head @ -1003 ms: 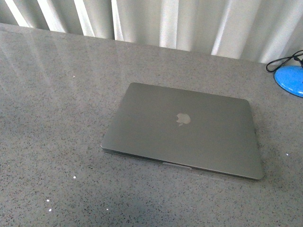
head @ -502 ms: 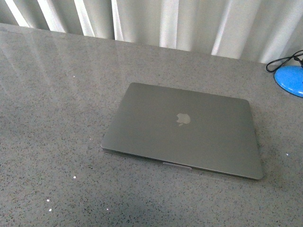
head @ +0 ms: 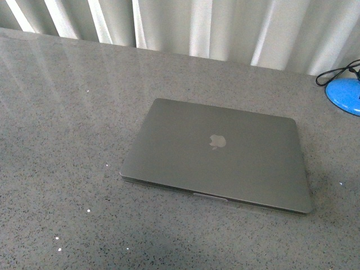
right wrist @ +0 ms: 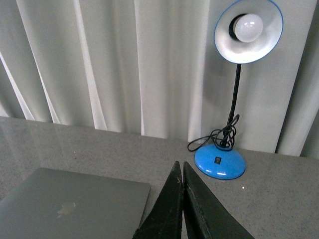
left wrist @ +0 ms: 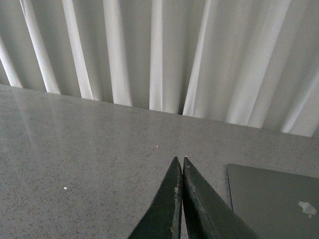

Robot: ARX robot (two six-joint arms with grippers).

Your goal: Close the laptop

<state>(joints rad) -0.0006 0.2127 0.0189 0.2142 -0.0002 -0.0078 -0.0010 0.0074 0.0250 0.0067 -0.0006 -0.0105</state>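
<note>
The grey-silver laptop [head: 219, 154] lies flat on the grey speckled table [head: 56, 140] with its lid down and the apple logo facing up. It also shows in the left wrist view [left wrist: 274, 204] and in the right wrist view [right wrist: 70, 204]. Neither arm is in the front view. My left gripper [left wrist: 180, 160] is shut and empty, held above the table beside the laptop. My right gripper [right wrist: 180, 163] is shut and empty, held above the table between the laptop and a lamp.
A blue desk lamp [right wrist: 220, 162] with a black cable stands at the table's back right; its base shows in the front view [head: 344, 94]. White curtains [head: 225, 25] hang behind the table's far edge.
</note>
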